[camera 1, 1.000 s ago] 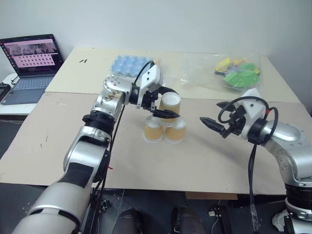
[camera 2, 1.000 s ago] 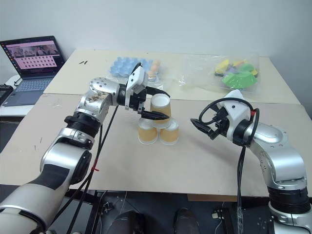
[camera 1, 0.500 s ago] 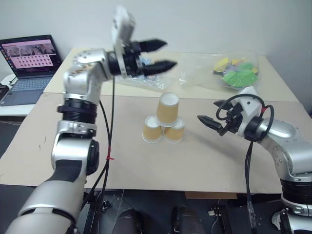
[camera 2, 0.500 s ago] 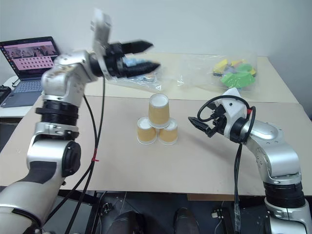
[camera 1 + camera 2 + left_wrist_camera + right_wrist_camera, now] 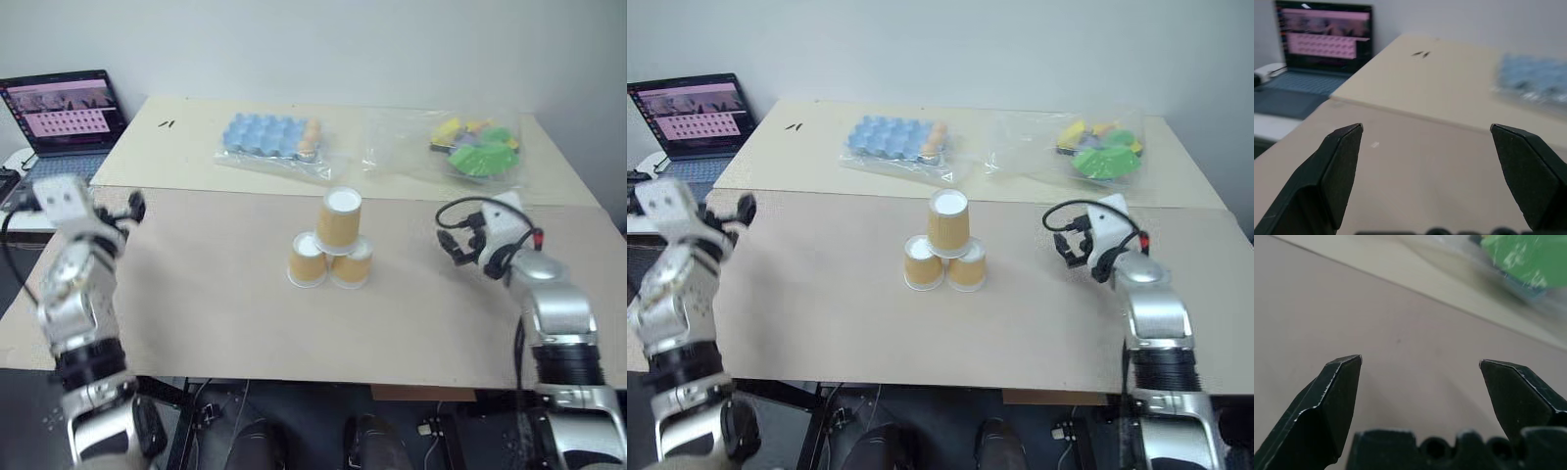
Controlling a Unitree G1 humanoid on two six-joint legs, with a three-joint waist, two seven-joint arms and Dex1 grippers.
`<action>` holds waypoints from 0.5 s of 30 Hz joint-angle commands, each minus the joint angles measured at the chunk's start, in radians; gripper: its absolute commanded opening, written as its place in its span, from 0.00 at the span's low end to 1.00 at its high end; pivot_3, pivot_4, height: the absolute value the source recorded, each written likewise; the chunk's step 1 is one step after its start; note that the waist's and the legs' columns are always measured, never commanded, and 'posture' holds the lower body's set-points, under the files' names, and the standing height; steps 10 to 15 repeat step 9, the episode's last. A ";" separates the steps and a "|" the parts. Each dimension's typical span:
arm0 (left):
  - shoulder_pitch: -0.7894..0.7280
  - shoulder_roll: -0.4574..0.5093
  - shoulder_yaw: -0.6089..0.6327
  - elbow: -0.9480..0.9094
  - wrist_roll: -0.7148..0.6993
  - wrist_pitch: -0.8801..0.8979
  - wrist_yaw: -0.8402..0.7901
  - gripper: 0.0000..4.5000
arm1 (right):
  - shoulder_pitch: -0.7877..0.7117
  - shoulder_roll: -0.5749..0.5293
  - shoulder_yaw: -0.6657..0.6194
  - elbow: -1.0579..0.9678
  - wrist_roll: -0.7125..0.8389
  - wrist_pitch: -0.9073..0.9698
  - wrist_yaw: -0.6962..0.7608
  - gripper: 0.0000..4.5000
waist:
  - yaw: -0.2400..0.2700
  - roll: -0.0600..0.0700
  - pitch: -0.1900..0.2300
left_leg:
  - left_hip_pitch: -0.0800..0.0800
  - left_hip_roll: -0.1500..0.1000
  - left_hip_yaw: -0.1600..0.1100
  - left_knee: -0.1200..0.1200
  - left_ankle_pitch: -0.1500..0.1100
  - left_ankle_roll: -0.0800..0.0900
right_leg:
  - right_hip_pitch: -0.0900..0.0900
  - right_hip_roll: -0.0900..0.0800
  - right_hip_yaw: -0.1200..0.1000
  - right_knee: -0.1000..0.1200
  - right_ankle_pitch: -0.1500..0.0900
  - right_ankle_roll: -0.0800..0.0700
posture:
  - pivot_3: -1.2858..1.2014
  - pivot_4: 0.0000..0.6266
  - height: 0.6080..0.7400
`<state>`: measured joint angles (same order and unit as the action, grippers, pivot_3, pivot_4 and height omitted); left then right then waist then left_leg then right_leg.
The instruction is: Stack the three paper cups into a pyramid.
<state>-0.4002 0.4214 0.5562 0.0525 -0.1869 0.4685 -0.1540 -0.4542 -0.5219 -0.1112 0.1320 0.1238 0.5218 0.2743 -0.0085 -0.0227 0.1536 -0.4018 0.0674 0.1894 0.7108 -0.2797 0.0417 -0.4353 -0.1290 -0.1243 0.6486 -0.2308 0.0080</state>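
No readable text anywhere in the scene.

The laptop (image 5: 65, 125) screen showed a pink grid of small tiles under a dark band, but none of it resolved into letters or numbers. Two small dark marks sat on the far part of the table (image 5: 168, 123), too small to tell whether they were writing. The paper cups (image 5: 331, 247) carried no print, label or brand.
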 commanded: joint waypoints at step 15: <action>0.135 -0.077 -0.005 0.022 -0.020 -0.236 0.047 0.99 | 0.054 0.077 -0.130 0.147 -0.021 -0.309 -0.151 1.00 | -0.001 0.000 0.000 | 0.003 0.000 0.002 0.001 0.000 0.000 | 0.003 0.000 0.001 0.000 0.001 0.000 | 0.52 0.24 0.97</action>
